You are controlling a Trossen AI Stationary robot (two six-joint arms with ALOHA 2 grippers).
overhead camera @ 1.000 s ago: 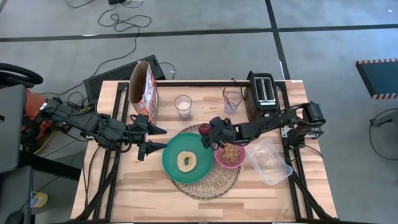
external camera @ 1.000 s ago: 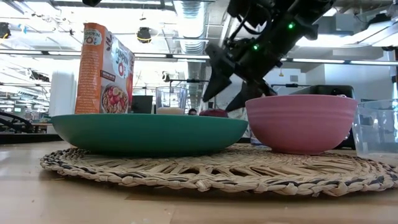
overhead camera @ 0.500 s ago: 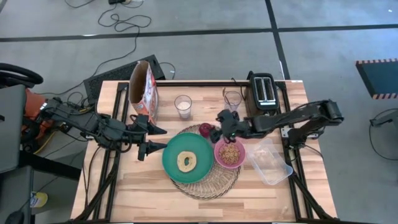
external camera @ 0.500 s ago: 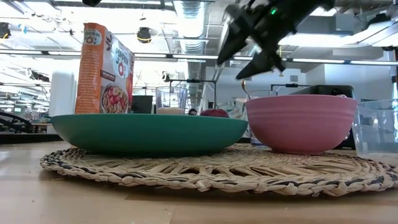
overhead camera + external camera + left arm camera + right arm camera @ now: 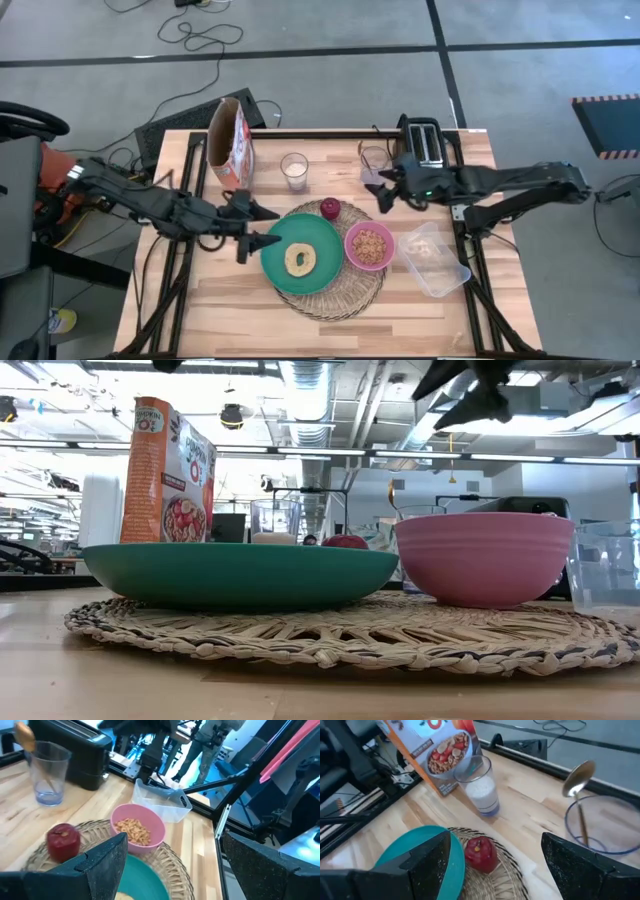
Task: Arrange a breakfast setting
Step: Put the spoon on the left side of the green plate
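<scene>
From above, the woven mat (image 5: 335, 265) anchors the setting: the teal plate (image 5: 300, 255) with the bagel (image 5: 298, 259) sits on its left half, the pink bowl (image 5: 369, 246) of cereal on its right, and the red fruit (image 5: 329, 208) rests at its far edge. The cereal box (image 5: 230, 142) and a glass of milk (image 5: 294, 171) stand behind, within reach of a diner. The right gripper (image 5: 380, 190) hovers beside the second glass (image 5: 374, 163), jaws apart and empty; the left gripper (image 5: 258, 226) waits open at the plate's left rim.

At table height the bowl touches the mat just beside the plate (the right gripper hangs high above, probably clear of everything).

The left wrist view looks between wide-spread fingers (image 5: 100, 865) at fruit, bowl, toaster (image 5: 85, 760) and plastic tub (image 5: 157, 802).

The right wrist view shows the gold spoon (image 5: 580, 787) standing in the empty glass, so it likely needs moving beside the bowl.
</scene>
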